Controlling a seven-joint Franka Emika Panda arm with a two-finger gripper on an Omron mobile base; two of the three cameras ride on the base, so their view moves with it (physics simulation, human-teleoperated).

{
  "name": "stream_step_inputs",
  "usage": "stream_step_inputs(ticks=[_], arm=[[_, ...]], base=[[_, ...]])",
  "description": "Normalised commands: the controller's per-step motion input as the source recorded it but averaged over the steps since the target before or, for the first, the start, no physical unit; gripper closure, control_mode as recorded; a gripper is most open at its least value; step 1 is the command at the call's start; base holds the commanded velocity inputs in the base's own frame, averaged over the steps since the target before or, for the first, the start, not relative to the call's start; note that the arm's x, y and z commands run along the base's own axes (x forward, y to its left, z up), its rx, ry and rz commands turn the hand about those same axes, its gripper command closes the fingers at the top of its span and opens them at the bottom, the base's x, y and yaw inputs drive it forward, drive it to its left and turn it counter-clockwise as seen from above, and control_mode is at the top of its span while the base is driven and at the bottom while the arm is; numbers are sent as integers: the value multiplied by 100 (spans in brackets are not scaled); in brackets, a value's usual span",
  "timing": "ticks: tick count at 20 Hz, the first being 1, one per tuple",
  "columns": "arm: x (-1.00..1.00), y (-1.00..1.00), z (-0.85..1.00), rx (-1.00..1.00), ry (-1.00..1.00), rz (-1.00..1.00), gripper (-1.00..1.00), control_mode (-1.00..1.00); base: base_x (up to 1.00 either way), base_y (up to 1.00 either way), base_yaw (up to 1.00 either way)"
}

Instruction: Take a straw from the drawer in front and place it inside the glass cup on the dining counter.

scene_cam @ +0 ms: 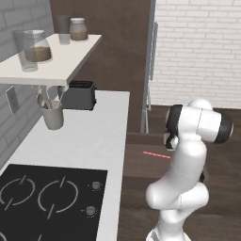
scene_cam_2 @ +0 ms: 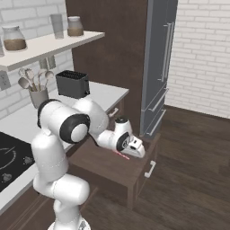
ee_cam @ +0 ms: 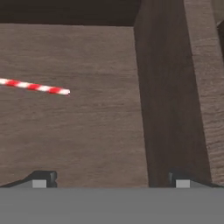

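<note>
The dark brown wooden drawer (scene_cam_2: 144, 167) stands pulled out, its short pale handle facing the floor space on the right. On its floor lies the red-and-white striped straw (ee_cam: 36, 87), also seen as a thin red line (scene_cam: 156, 154) (scene_cam_2: 120, 155). My gripper (ee_cam: 113, 179) hangs inside the drawer, open, with nothing between its fingertips (ee_cam: 43, 177). The straw's end lies ahead and to the left of them, apart from both. The drawer's side wall (ee_cam: 168, 87) runs between and ahead of the right fingertip. From the right base view the hand (scene_cam_2: 137, 150) sits low over the straw's near end. The glass cup and the dining counter are out of view.
A white worktop (scene_cam: 89, 136) holds a black hob (scene_cam: 47, 197), a black toaster (scene_cam: 79, 95) and a white mug of utensils (scene_cam: 52, 114). A shelf (scene_cam: 56, 59) carries jars and tall glasses. A tall dark grey unit (scene_cam_2: 159, 63) stands right behind the drawer.
</note>
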Motion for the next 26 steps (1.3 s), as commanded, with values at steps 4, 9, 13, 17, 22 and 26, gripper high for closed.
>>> stream_step_inputs(ticks=[4,9,13,17,22,26], arm=[[7,100,59,0,0,21,-100,-100],[27,88,21,-1,0,20,-100,-100],[46,16,-2,0,3,18,-100,-100],[58,0,-22,0,6,14,-100,-100],[34,0,-34,0,6,12,-100,-100],[11,0,-45,1,1,12,-100,-100]], base=[[0,0,0],[0,0,0],[0,0,0],[0,0,0],[0,0,0],[0,0,0]])
